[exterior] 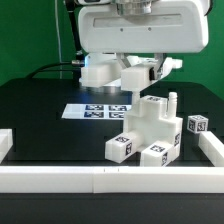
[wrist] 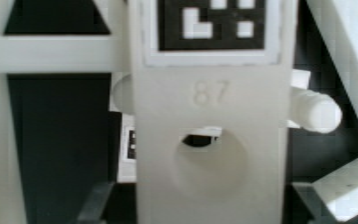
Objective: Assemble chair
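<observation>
My gripper (exterior: pixel 141 70) hangs above the chair parts, shut on a flat white chair piece (exterior: pixel 134 76). In the wrist view that piece (wrist: pixel 202 110) fills the middle. It carries a black-and-white tag (wrist: pixel 213 24), an embossed number and a small hole (wrist: pixel 201 138), and round pegs of the chair parts below show past its sides. It runs down between my dark fingers (wrist: pixel 98 198), where the gripper (wrist: pixel 202 200) has it. The joined chair parts (exterior: pixel 150 138), tagged white blocks with an upright peg (exterior: pixel 172 103), stand at the front, toward the exterior view's right.
The marker board (exterior: pixel 100 110) lies flat behind the chair parts. A small tagged white block (exterior: pixel 198 125) sits at the exterior view's right. White walls border the black table along the front (exterior: pixel 100 180), left (exterior: pixel 5 145) and right (exterior: pixel 212 150).
</observation>
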Controlling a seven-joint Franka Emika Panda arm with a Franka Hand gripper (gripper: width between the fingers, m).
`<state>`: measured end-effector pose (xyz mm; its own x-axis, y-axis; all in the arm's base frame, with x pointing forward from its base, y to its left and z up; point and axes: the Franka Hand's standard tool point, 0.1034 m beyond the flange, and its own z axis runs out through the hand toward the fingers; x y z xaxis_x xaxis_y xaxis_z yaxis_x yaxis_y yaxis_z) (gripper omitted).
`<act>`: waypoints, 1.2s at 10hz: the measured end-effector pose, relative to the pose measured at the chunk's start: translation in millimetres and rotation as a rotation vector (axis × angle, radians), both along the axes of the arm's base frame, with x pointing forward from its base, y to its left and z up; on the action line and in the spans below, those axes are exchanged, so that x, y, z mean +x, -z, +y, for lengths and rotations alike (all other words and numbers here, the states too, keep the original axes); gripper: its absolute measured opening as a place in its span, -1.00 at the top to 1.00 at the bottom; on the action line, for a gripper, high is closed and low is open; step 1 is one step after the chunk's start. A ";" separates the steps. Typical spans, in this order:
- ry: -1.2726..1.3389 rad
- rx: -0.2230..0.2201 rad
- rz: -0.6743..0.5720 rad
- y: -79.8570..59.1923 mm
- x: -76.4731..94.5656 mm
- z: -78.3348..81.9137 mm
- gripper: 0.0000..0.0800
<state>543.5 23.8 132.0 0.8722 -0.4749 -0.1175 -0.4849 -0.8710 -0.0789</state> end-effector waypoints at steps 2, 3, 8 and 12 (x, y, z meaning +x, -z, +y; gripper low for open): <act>0.260 0.006 0.032 2.6 3.8 0.5 0.28; 0.305 0.004 0.038 3.1 3.7 2.1 0.28; 0.255 0.002 0.014 1.2 20.4 9.4 0.28; 0.228 -0.002 0.002 1.6 31.0 21.1 0.28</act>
<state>574.4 44.9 130.4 0.7419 -0.6600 -0.1180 -0.6695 -0.7389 -0.0765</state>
